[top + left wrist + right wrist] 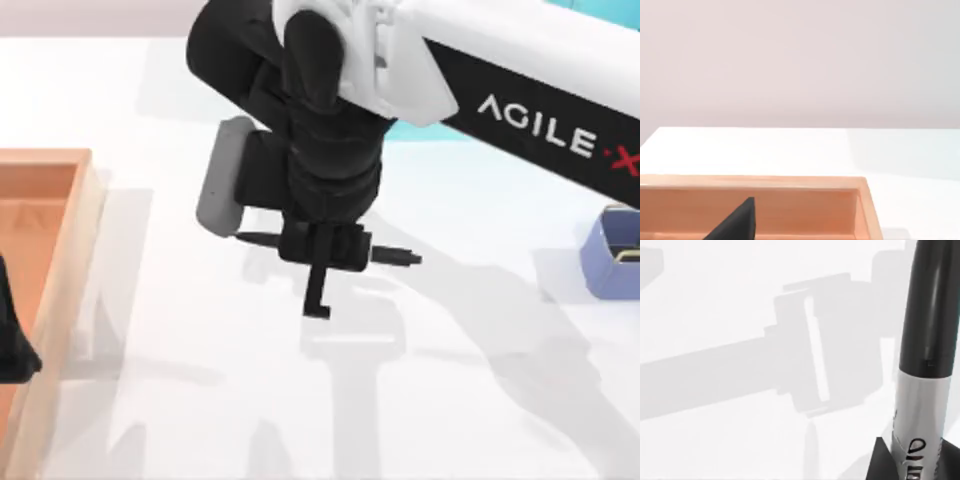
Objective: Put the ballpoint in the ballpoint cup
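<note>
Ballpoint (398, 256), slim glossy barrel, clamped in right gripper (322, 250).

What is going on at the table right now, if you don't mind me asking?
The right arm reaches across the middle of the table, its tool shut on the ballpoint, which it holds level above the white surface. The ballpoint cup stands at the table's right edge, with the pen not yet in it. The left tool sits parked over the orange tray at the left.
</note>
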